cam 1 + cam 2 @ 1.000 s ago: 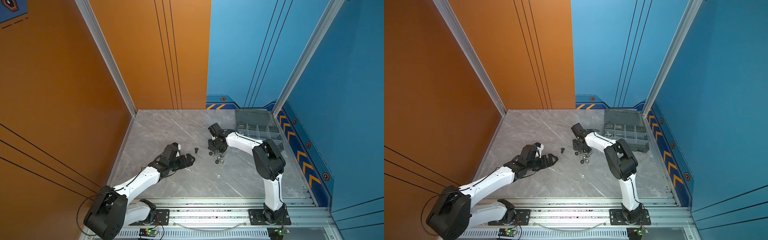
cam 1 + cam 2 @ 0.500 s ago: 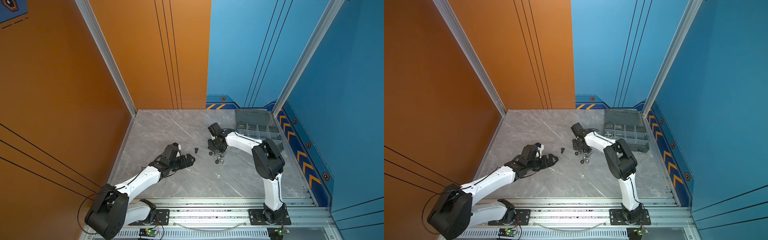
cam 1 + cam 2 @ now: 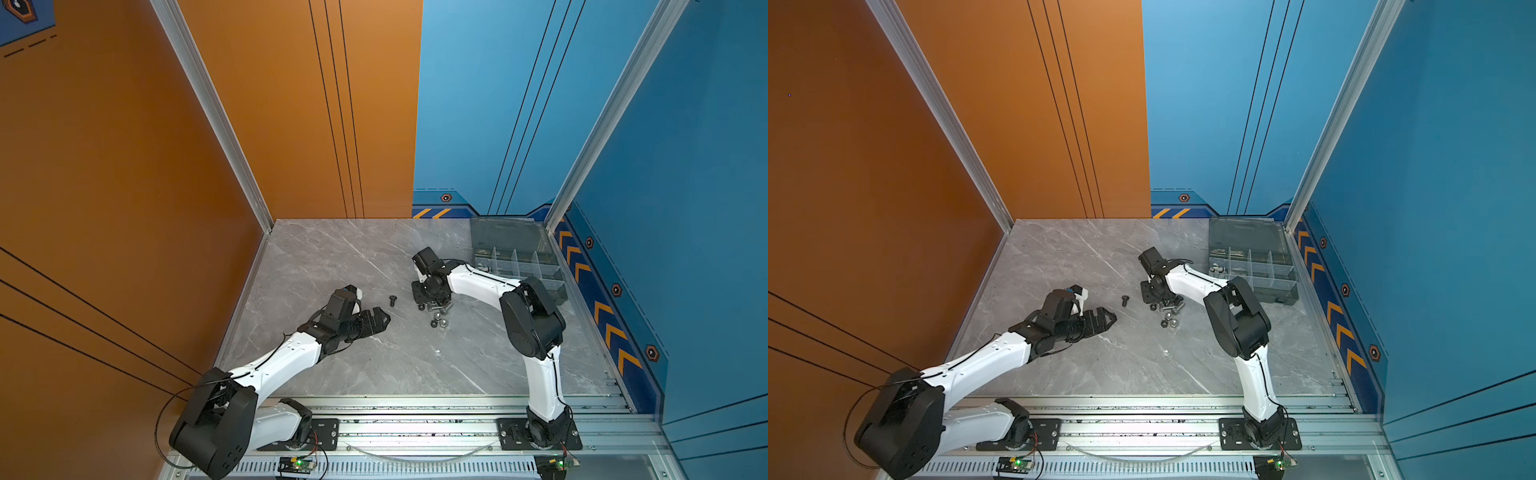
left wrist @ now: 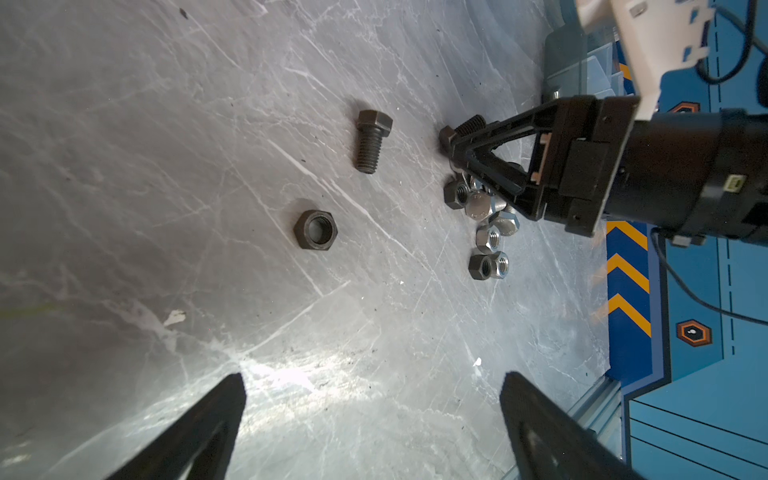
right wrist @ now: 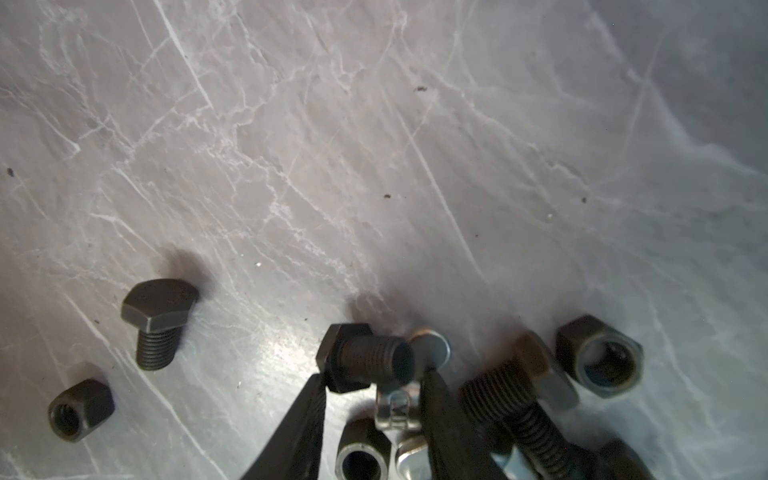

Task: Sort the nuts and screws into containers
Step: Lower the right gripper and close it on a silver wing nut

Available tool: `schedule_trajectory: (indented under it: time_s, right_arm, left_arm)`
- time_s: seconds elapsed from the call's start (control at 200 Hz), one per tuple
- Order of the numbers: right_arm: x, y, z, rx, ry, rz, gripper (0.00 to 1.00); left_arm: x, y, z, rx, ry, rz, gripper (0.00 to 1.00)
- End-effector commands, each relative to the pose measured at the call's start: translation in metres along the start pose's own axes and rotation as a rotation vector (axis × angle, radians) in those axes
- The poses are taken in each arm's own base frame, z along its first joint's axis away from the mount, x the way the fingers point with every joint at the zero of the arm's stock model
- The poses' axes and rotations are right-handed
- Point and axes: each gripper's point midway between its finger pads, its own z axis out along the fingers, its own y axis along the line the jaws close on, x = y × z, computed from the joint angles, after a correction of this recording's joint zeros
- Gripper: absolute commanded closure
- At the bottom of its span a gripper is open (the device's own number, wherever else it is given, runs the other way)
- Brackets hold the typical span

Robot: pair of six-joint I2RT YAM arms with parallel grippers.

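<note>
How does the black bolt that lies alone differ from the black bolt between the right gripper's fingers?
The lone bolt lies on bare table, touching no other part; the second bolt sits at the edge of the pile, with the right gripper astride it. In the right wrist view the lone bolt shows its side, the second bolt its thread end. Both are short, matte black, hex-headed.

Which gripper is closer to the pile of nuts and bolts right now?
Right. The right gripper is down in the pile, fingers either side of a black bolt. The left gripper sits open off to its left, near a lone black bolt.
</note>
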Motion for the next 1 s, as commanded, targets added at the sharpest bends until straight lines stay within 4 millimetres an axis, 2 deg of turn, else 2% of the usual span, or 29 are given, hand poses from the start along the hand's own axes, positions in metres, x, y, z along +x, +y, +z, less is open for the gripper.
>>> schedule_trajectory:
  time_s: [0.0,0.385,0.486,0.496,0.531,0.786,0.996]
  right_arm:
    - [0.016,-0.004,0.004,0.007,0.057,-0.012,0.55]
    - [0.020,-0.008,0.005,-0.046,0.078,-0.019,0.51]
    - [0.023,-0.006,0.005,-0.080,0.091,-0.036,0.50]
    - [0.018,-0.003,-0.003,-0.092,0.072,-0.041,0.50]
    - [0.017,-0.001,-0.007,-0.106,0.065,-0.051,0.49]
    - [0.018,0.010,-0.007,-0.216,0.057,-0.036,0.48]
    - [0.019,0.000,-0.008,-0.213,0.053,-0.016,0.47]
  left_arm:
    - [0.001,0.002,0.001,-0.001,-0.001,0.001,0.02]
    - [0.001,0.002,0.000,0.001,-0.004,0.001,0.02]
    - [0.001,0.002,0.000,-0.002,-0.004,0.000,0.02]
    - [0.000,0.002,0.000,-0.001,-0.006,0.000,0.02]
    - [0.001,0.002,0.000,-0.001,-0.005,-0.001,0.02]
    - [0.001,0.002,0.000,0.000,-0.005,-0.003,0.02]
    - [0.001,0.002,-0.002,-0.003,-0.008,-0.001,0.02]
